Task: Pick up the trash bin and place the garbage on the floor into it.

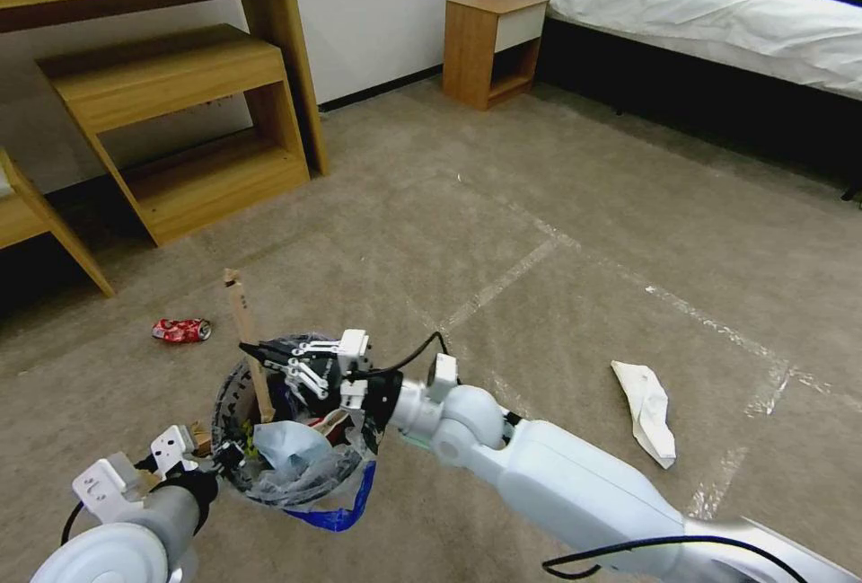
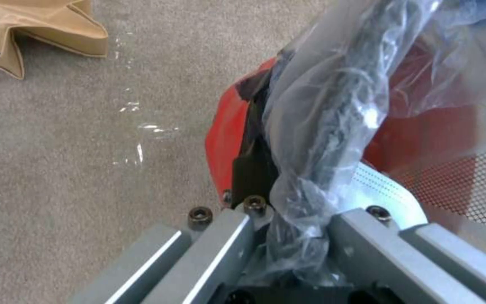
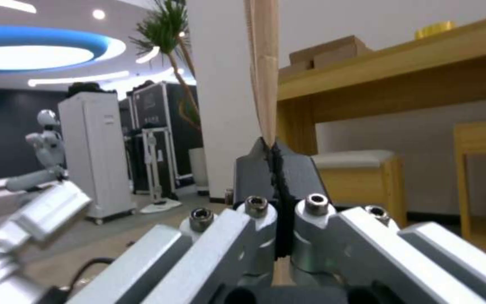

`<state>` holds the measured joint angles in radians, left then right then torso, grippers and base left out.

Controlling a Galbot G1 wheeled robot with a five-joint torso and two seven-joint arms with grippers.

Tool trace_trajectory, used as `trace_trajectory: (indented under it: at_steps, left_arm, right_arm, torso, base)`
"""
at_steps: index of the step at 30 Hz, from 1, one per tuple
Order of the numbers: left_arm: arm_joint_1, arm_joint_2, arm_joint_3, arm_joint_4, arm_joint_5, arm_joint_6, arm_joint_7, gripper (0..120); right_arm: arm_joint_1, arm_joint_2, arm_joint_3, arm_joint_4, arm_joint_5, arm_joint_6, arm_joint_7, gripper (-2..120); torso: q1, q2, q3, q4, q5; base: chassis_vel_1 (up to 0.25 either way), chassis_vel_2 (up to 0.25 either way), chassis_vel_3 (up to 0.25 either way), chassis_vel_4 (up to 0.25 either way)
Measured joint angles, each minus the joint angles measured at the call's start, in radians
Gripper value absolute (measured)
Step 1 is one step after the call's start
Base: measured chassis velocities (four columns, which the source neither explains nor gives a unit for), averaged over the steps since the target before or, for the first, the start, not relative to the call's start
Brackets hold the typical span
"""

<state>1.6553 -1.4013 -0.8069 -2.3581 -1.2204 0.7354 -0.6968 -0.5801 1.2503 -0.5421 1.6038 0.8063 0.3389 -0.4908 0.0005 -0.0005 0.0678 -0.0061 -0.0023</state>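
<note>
- Nearest me, at 7 o'clock in the head view, the left gripper (image 1: pixel 208 455) pinches the near rim of the trash bin (image 1: pixel 235 399). My left wrist view shows its fingers (image 2: pixel 220 249) closed on the red wall and the bunched clear liner (image 2: pixel 333 118).
- Bin appears held up off the carpet (image 1: pixel 557 206), slightly tilted; a blue handle strip (image 1: pixel 346 511) dangles beneath it.
- Already inside: a pale blue face mask (image 1: pixel 287 448) and other scraps under the plastic that I cannot identify.
- Right gripper (image 1: pixel 256 351) reaches in from 5 o'clock and sits over the bin's far rim. Its jaws are shut, or nearly so, with the wooden stick (image 1: pixel 247 340) at them; the right wrist view has that stick (image 3: pixel 264 67) rising from between the closed pads (image 3: pixel 254 173), so I read it as gripped.
- Stick stands nearly upright, lower end down in the bin, not yet released by my reading.
- Beyond, at 10 o'clock, a crushed red can (image 1: pixel 181 330) lies on the carpet, well apart from the bin.
- At 3 o'clock, a crumpled white piece (image 1: pixel 648 408) lies beside a tape line.
- Left wrist view also catches a folded tan cardboard piece (image 2: pixel 40 29) on the carpet.
- Judgement: bin pickup done, part of the litter collected, stick mid-deposit; at least can, white piece and cardboard remain.
</note>
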Motion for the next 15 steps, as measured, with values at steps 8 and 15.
trace_trajectory:
  at_steps: [8, 15]
  left_arm:
    - [0.002, -0.015, 0.022, 0.005, 0.031, 0.000, 0.012, 0]
    - [0.002, -0.021, 0.031, 0.005, 0.041, 0.000, 0.014, 0]
  right_arm:
    - [0.023, 0.030, 0.000, -0.086, -0.071, 0.062, -0.027, 0]
    - [0.026, 0.047, 0.013, -0.140, -0.129, 0.106, -0.053, 0]
  torso:
    - [0.000, 0.000, 0.000, -0.0001, 0.0000]
    - [0.000, 0.000, 0.000, -0.0001, 0.0001]
  base:
    - [0.000, 0.000, 0.000, 0.000]
    - [0.000, 0.000, 0.000, 0.000]
